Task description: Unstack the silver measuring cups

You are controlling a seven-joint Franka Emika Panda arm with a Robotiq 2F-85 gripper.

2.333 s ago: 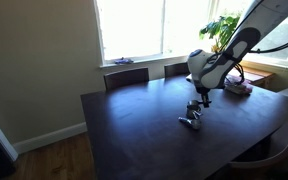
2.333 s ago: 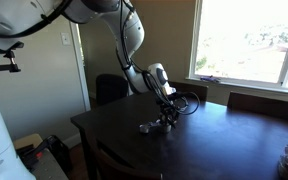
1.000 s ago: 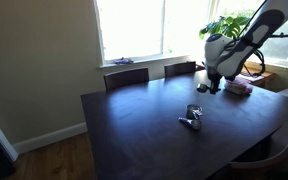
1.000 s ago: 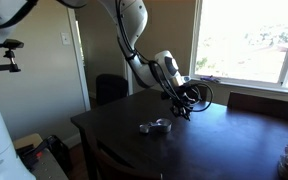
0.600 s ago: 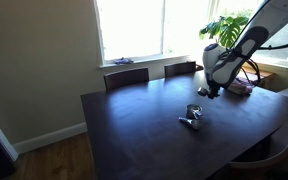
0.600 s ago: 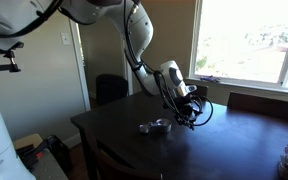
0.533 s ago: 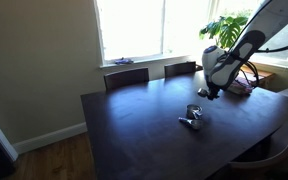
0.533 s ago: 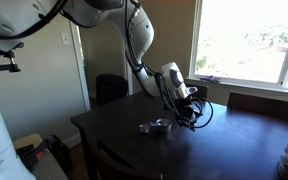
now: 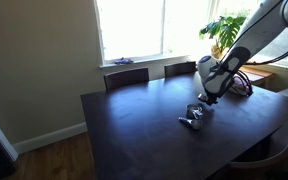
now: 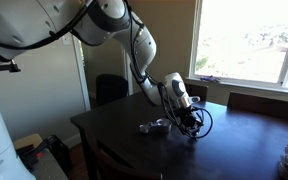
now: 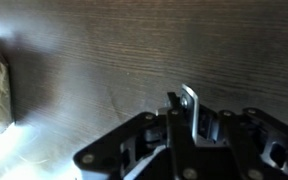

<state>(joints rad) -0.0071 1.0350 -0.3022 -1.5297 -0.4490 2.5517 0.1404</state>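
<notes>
Closed fingers (image 11: 172,112) apparently pinch a silver measuring cup (image 11: 190,110) handle.

no readable text, labels, brands, numbers

Both exterior views share the table (image 9: 134,130) from different sides; wrist looks down.
</notes>
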